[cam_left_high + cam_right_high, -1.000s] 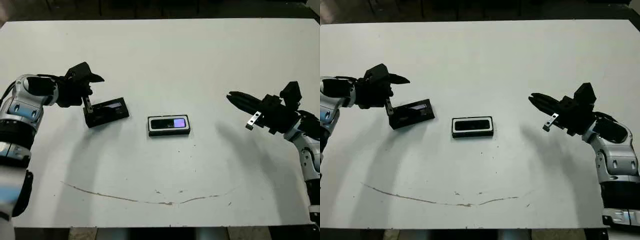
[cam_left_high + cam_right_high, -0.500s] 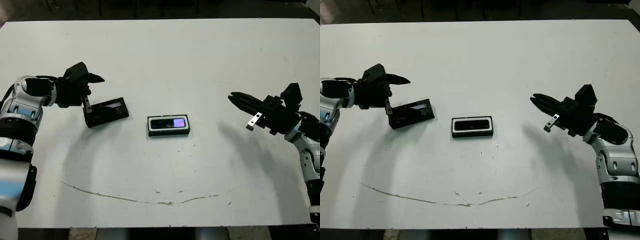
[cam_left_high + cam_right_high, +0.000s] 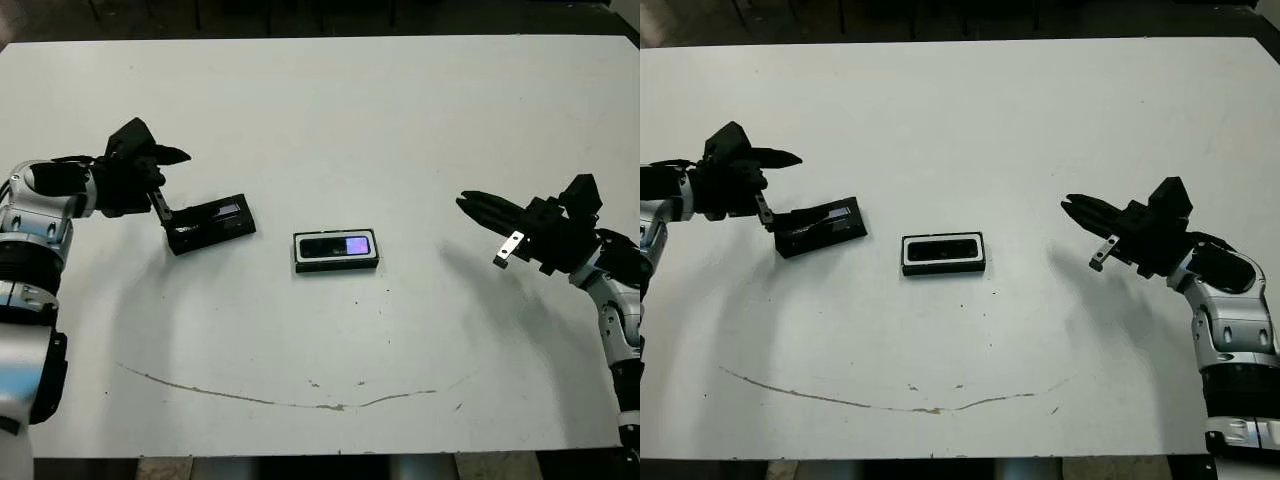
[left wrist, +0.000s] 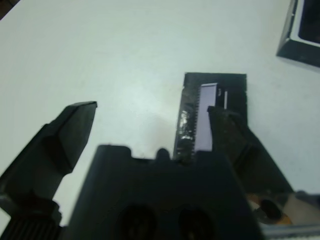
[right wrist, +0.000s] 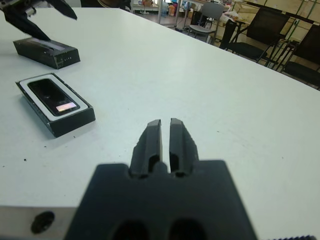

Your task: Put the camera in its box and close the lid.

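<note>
The box, a black tray with a white lining, sits mid-table with the camera lying inside it, purplish screen up. Left of it lies the lid, a black slab with a silvery strip, flat on the table. My left gripper is open at the lid's left end; its lower finger reaches over that end and the other finger stands off to the side. Far to the right, my right gripper is shut on nothing and hovers above the table, pointing toward the box.
A thin brown scuff line curves across the white table near its front edge. Beyond the table's far side, office chairs show in the right wrist view.
My left gripper has drawn back to the left, still open, and now sits at the lid's left end. The right gripper has sunk slightly. Box and camera have not moved.
</note>
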You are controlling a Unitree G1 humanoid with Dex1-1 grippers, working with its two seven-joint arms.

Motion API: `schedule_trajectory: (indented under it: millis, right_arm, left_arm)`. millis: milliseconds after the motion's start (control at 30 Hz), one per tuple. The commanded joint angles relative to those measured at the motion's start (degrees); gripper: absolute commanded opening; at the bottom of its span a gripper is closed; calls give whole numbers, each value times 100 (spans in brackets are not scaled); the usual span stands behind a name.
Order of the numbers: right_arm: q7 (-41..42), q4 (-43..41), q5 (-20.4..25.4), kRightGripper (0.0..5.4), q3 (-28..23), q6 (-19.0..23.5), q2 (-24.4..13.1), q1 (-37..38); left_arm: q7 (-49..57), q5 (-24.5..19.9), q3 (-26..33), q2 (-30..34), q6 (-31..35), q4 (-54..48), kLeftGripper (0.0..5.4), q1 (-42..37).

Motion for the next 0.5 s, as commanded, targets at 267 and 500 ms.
schedule_trajectory:
  millis: [267, 500]
  right_arm:
    - [138, 176, 3, 0, 44, -37, -22, -9]
    - [90, 107, -44, 0, 58, 35, -62, 37]
  left_arm:
    - [-447, -309, 234, 166, 181, -459, 538, 332]
    - [-935, -652, 227, -11, 328, -635, 538, 456]
